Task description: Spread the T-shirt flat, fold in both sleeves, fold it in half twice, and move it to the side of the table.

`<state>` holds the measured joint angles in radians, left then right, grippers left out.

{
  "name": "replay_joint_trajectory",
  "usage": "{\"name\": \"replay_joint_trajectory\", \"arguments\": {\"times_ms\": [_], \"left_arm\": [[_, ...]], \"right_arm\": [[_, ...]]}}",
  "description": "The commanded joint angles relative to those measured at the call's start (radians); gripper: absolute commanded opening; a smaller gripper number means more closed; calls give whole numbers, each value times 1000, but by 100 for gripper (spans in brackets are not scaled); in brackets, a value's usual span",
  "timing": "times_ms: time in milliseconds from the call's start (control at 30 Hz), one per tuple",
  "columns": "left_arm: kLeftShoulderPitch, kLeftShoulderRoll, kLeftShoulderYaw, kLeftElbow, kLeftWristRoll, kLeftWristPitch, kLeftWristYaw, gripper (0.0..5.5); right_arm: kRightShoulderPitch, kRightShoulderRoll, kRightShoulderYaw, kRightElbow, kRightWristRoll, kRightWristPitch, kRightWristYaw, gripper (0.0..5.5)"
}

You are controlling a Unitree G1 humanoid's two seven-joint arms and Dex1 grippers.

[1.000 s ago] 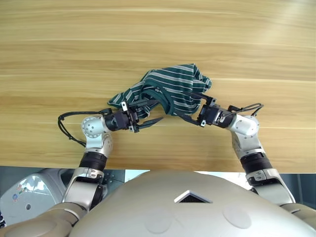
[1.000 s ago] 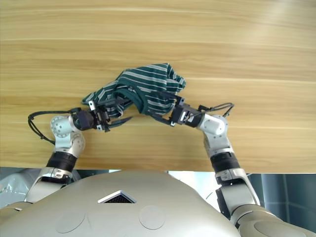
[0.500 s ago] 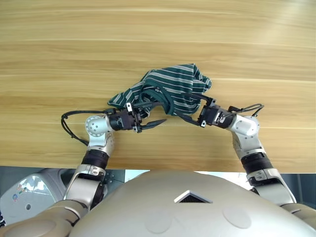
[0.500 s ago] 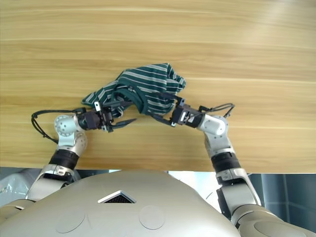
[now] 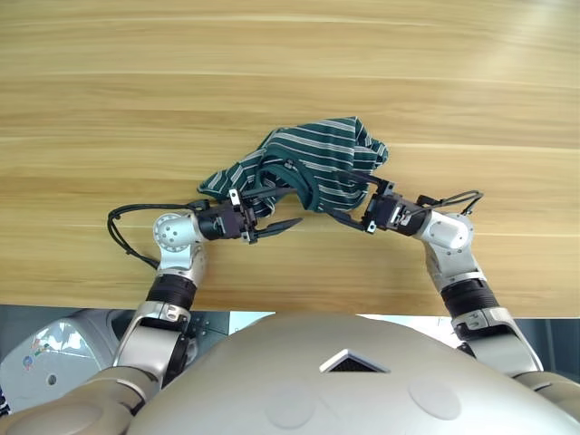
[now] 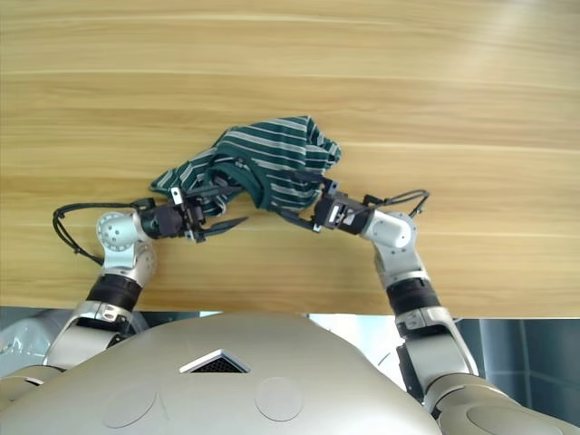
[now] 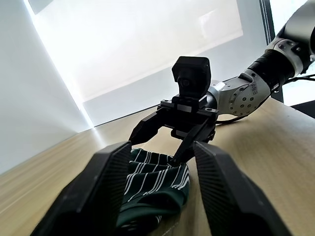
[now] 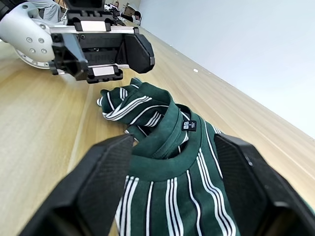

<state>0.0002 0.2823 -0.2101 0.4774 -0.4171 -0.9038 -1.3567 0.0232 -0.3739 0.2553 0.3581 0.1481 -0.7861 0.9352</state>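
Observation:
A dark green T-shirt (image 5: 313,163) with white stripes lies crumpled in a heap at the middle of the wooden table (image 5: 272,63). My left gripper (image 5: 283,208) is open at the heap's near left edge, its fingers straddling a fold of cloth (image 7: 155,177). At the near right edge my right gripper (image 5: 343,197) is also open, with the shirt's collar (image 8: 172,162) lying between its fingers. The two grippers face each other across the shirt's near side. Neither one is closed on the cloth.
Bare wood stretches far beyond the shirt and to both sides. The table's front edge (image 5: 299,313) runs just behind my wrists. A black cable (image 5: 127,227) loops out from the left wrist.
The left gripper nudged right toward the shirt, then eased back a little. The right gripper stayed where it was at the heap. The shirt has barely shifted.

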Motion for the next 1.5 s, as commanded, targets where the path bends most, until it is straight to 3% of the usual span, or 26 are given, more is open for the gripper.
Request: {"name": "replay_joint_trajectory", "arguments": {"times_ms": [33, 167, 367, 733, 1133, 1333, 1500], "left_arm": [[-4, 23, -11, 27, 86, -58, 26, 236], [4, 83, -17, 58, 312, -165, 127, 236], [-12, 199, 82, 25, 533, -210, 382, 236], [166, 333, 2, -161, 462, -177, 515, 236], [151, 392, 46, -82, 797, -19, 754, 236], [133, 404, 15, -64, 845, -1, 836, 236], [126, 407, -23, -59, 810, -27, 846, 236]], "right_arm": [[-11, -13, 7, 4, -14, -13, -3, 302], [-15, -17, 15, 26, -47, -30, -11, 302], [-19, -27, 13, 61, -109, -35, -58, 302], [-37, -68, 12, 133, -224, -33, -172, 302], [9, -123, 21, 43, -208, -14, -184, 302], [8, -119, 53, 50, -237, 2, -184, 302], [-7, -113, 82, 90, -278, 18, -204, 195]]}}
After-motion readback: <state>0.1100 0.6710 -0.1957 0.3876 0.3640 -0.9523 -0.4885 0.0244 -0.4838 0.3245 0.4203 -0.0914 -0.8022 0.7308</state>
